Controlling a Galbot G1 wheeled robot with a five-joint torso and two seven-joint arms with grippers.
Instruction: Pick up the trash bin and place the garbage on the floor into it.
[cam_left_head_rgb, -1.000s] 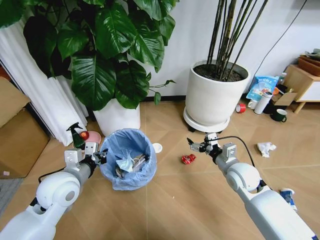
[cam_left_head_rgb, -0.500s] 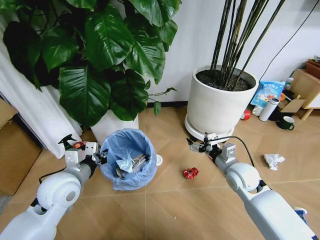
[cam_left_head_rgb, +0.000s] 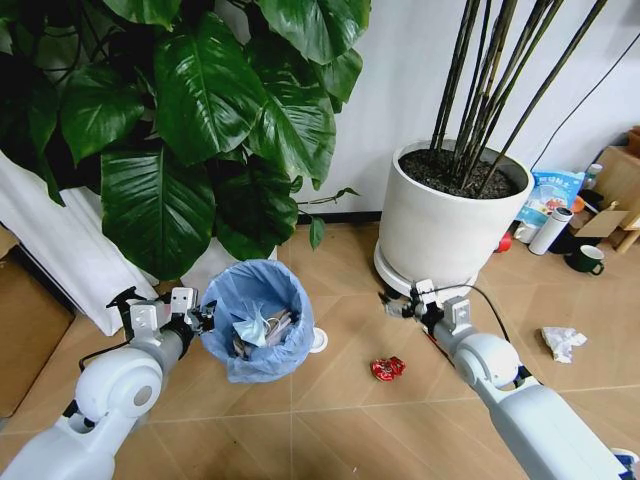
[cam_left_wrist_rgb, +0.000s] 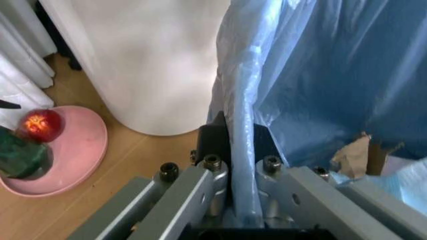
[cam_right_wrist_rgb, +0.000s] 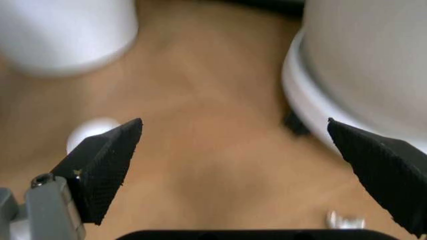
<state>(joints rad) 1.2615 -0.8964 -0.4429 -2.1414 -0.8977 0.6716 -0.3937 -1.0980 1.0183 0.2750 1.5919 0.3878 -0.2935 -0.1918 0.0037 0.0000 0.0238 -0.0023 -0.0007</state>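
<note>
Counting one bin (cam_left_head_rgb: 258, 318), two wrappers (cam_left_head_rgb: 386, 369).

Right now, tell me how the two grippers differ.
The left gripper is shut on the trash bin rim, holding it beside the leafy plant's pot; the right gripper is open and empty, above the floor near the big white pot. Both are extended forward.

The right tool (cam_right_wrist_rgb: 240, 150) hangs spread wide over the floor (cam_right_wrist_rgb: 213, 125), a white disc (cam_right_wrist_rgb: 90, 132) just beside one fingertip (cam_right_wrist_rgb: 107, 165), a white pot (cam_right_wrist_rgb: 373, 75) past the other.
</note>
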